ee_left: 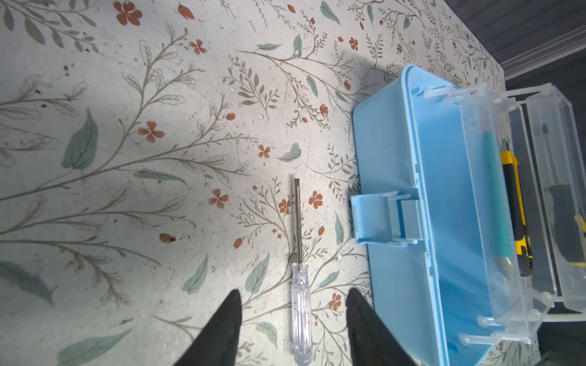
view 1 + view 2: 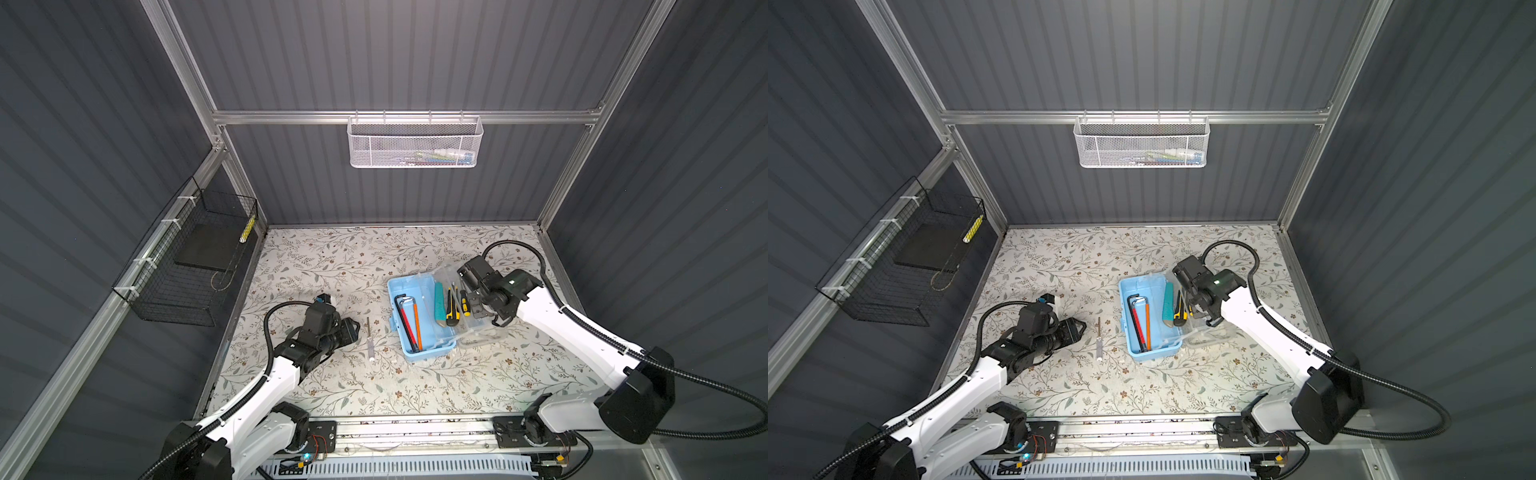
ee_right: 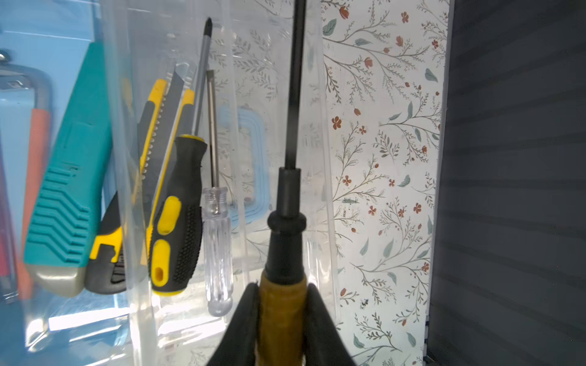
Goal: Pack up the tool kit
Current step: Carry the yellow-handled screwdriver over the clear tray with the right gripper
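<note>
The light-blue tool kit box [image 2: 409,286] [image 1: 396,152] lies open on the floral table, its clear lid [image 3: 253,79] folded out to the right. Inside lie hex keys [image 2: 409,320], a teal tool [image 2: 439,303] and a yellow-black utility knife [image 3: 158,126]. A yellow-black screwdriver [image 3: 180,215] and a small clear one [image 3: 217,247] rest further right. My right gripper [image 3: 282,286] hangs over the lid, shut on an amber-handled, black-shafted screwdriver [image 3: 285,196]. My left gripper [image 1: 294,293] is open, held above the table to the left of a clear-handled screwdriver [image 1: 299,285] [image 2: 370,338] on the table, left of the box.
A white mesh basket [image 2: 415,143] hangs on the back wall. A black wire basket [image 2: 187,266] is fixed to the left wall. The box's latch [image 1: 380,218] sticks out toward the loose screwdriver. Dark panel walls close in the table on three sides.
</note>
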Tool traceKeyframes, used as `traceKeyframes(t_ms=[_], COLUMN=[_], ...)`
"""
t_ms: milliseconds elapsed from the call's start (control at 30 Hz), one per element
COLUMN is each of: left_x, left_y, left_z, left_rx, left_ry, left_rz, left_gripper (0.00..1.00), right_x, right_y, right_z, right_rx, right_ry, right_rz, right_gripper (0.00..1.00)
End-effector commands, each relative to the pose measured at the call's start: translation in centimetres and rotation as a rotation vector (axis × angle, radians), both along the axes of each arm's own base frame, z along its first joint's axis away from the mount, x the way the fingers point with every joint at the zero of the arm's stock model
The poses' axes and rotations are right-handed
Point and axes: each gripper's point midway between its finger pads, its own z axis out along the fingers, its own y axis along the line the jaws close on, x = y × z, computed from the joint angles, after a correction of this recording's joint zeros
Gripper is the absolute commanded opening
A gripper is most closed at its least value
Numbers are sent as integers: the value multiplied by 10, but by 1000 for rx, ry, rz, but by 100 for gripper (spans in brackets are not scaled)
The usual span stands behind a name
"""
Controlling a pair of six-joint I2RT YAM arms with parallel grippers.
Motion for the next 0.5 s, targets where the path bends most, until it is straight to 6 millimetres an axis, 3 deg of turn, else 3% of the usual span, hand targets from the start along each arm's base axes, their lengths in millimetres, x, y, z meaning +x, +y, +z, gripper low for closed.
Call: traceKeyframes(t_ms=[0, 200, 467], left_x=[6, 6, 7], left_y=[0, 1, 1], left_z=[8, 8, 7], left_rx=[10, 12, 13], left_ry=[-26, -27, -24], left_rz=[-1, 0, 1], left_gripper=[54, 54, 54], right_x=[7, 14, 17], right_y=[-14, -22, -21], right_z=[-9, -24, -32], right_rx=[-90, -118, -111], right_ry=[-6, 11, 26], right_rz=[-24, -51, -56], right_gripper=[0, 0, 18])
